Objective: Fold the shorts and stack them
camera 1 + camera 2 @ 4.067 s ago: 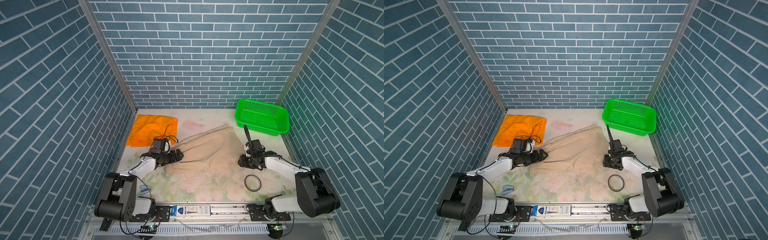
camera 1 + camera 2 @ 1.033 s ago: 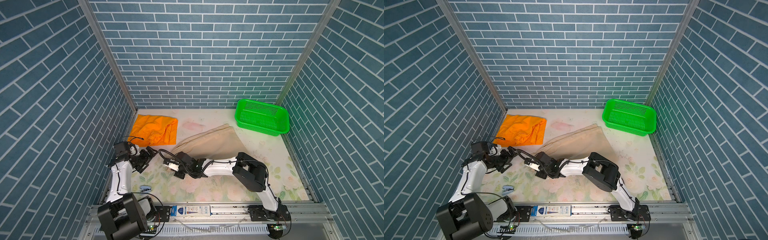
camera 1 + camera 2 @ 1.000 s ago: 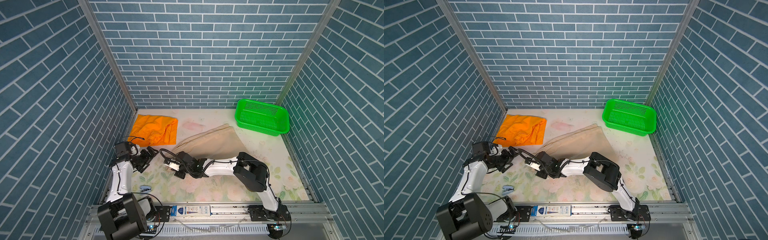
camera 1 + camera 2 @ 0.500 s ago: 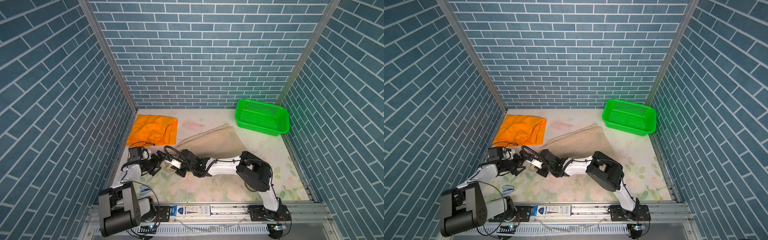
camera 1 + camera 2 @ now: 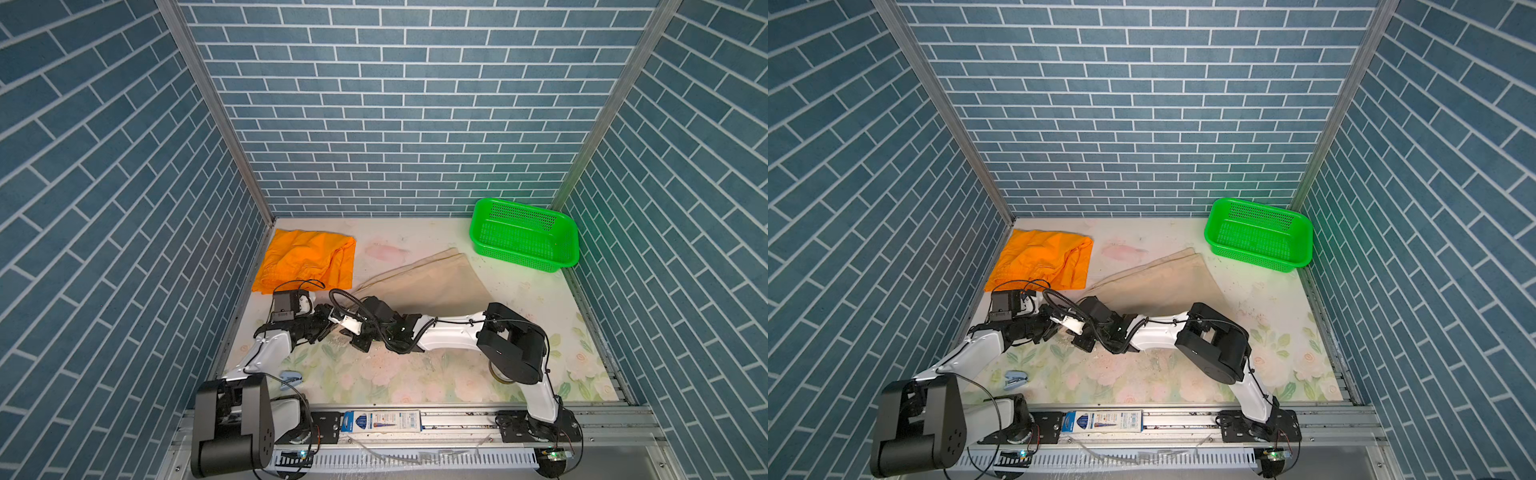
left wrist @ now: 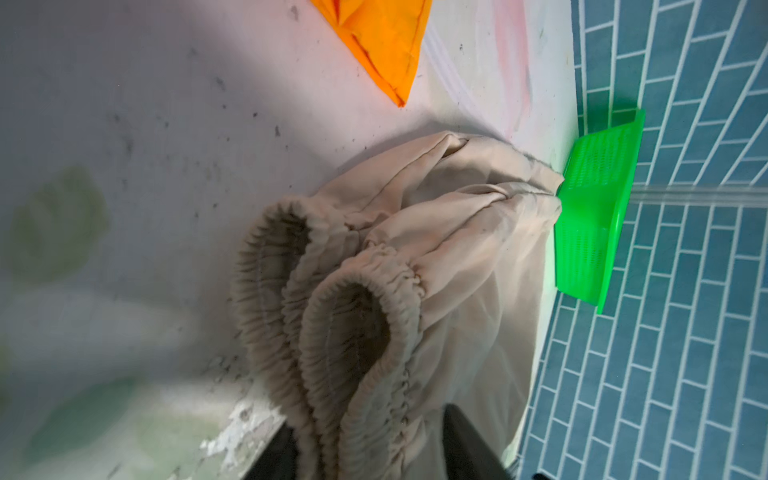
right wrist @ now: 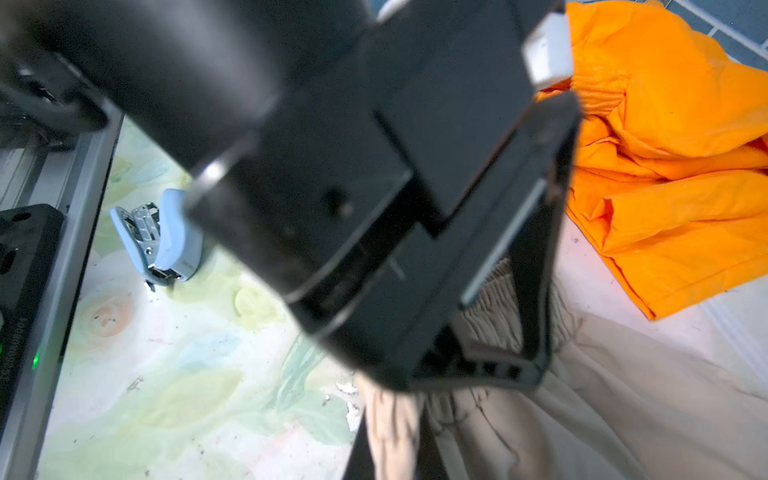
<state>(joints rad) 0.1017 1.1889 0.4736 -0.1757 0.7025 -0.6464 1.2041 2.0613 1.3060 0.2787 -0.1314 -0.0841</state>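
Beige shorts [image 5: 428,282] lie doubled over on the desk [image 5: 415,374]. Both waistband [image 6: 353,311] halves are stacked right at the two end effectors, and the legs trail off behind the right end effector [image 7: 395,453] toward the basket [image 5: 517,258].

- **Right:** it has reached across the middle and is clamped tight on the waistband. It looks like it's pinning the two layers so the fold can't spring open.
- **Left:** the left end effector [image 6: 370,449] faces it nose to nose. Its jaws straddle the same waistband, partly closed. Can't tell from the frames whether it's actually biting yet.
- **My read:** you're either handing off the doubled waistband or setting up a two-point hold for the next fold.
- **Other items:** Orange shorts [image 5: 307,262] sit just beyond the left end effector, apart from the beige pair and roughly folded, likely the stack base. The stapler [image 7: 162,237] is on its near side, out of the way.

Vs earlier:
- **Four seconds back:** the beige pair was already doubled over between the end effectors, one on each side. It still is.
- **One second back:** the left end effector was wide open and well off from the waistband. It has since swung in and started closing.
- **Unchanged:** the right grip is the same, and the orange pair and basket haven't moved.
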